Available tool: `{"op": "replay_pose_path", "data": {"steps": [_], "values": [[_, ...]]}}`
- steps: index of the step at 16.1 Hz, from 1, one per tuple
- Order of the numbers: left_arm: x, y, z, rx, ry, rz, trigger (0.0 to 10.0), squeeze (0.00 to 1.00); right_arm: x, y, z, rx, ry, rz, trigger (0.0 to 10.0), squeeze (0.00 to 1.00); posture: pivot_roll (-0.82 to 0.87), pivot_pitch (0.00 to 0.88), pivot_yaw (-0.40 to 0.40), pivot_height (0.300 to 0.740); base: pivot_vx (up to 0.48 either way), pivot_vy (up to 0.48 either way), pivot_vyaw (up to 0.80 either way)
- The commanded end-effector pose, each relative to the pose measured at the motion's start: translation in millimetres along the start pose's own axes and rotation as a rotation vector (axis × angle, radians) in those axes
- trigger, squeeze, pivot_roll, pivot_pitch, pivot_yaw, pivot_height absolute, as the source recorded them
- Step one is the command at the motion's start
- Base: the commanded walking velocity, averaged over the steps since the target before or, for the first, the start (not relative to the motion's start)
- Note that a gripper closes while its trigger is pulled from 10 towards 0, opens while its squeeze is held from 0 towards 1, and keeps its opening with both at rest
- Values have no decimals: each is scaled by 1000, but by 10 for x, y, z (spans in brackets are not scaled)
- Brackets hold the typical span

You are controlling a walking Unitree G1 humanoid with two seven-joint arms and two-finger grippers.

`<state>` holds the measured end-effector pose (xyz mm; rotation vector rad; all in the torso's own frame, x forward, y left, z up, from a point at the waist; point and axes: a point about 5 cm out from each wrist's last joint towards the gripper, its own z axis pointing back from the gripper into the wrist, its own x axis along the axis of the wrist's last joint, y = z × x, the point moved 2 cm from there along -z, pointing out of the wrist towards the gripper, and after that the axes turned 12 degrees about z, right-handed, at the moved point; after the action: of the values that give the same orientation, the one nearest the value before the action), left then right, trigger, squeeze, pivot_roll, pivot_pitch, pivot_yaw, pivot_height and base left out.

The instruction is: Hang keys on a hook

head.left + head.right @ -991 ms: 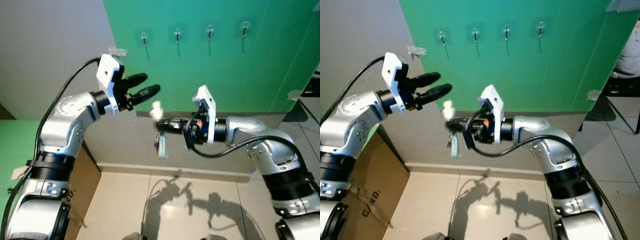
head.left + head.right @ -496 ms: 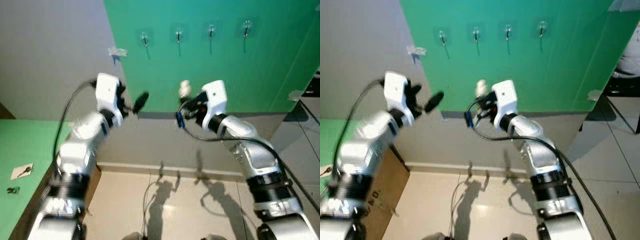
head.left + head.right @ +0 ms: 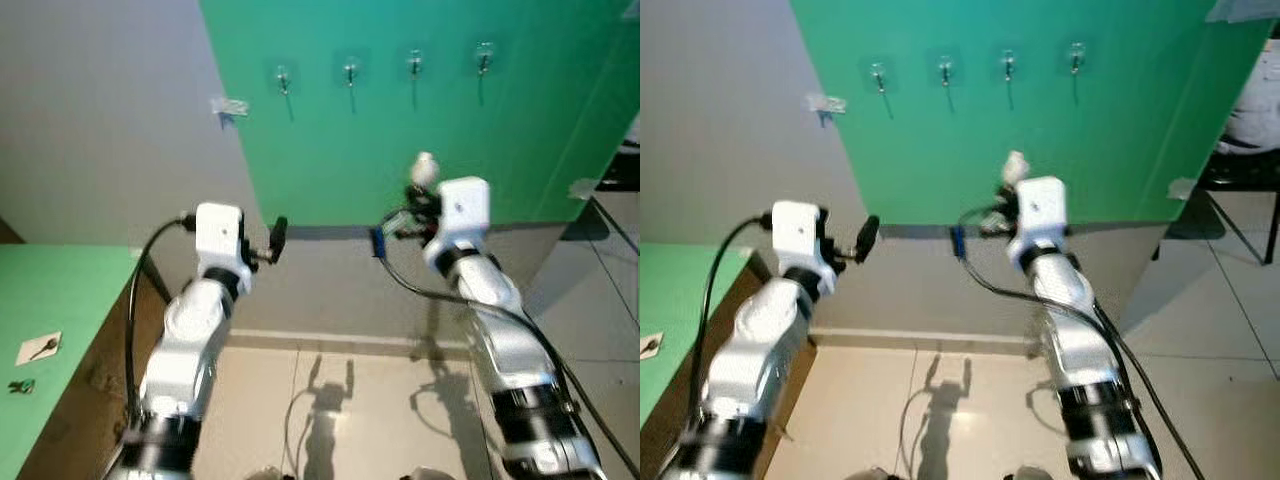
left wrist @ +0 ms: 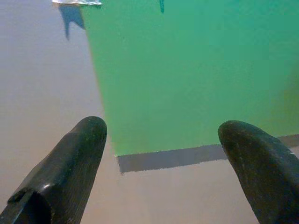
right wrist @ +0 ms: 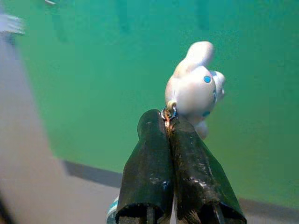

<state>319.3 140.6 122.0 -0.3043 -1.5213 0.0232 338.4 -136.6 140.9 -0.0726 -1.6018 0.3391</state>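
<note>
The keys [image 5: 167, 113] sit pinched at their small ring between the tips of my right gripper [image 5: 168, 122], whose fingers are pressed fully together; a white plush charm [image 5: 195, 91] stands just above the fingertips. I hold this gripper raised before the green wall [image 3: 330, 150], below the row of four hooks [image 3: 349, 72] near the panel's upper edge and well apart from them. My left gripper [image 4: 163, 140] has its two black fingers [image 4: 70, 163] spread wide with nothing between them, aimed at the green panel's left edge, where it meets the grey wall [image 3: 100, 120]. A green tabletop [image 3: 50, 300] lies by my left arm.
</note>
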Motion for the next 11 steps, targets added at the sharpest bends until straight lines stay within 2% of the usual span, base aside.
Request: {"op": "replay_pose_path", "data": {"steps": [1,3,5,7,11], "values": [[47,15,35,23,-33,-34,10000,1000,19,-19,16,-22,-21,7,0,0,-203,0,130,736,0,0,0],[9,5,65,26,-27,-47,10000,1000,-27,-30,41,-32,-12,2,0,0,-204,0,129,736,0,0,0],[8,-57,42,16,-37,-21,10000,1000,51,55,5,21,-47,-38,0,0,-210,0,123,736,0,0,0],[9,-60,41,18,-44,-27,10000,1000,56,59,1,34,-49,-36,0,0,-211,0,122,736,0,0,0],[-87,-44,132,38,-28,-45,10000,1000,-194,4,175,5,15,15,0,0,-208,0,115,736,0,0,0]]}}
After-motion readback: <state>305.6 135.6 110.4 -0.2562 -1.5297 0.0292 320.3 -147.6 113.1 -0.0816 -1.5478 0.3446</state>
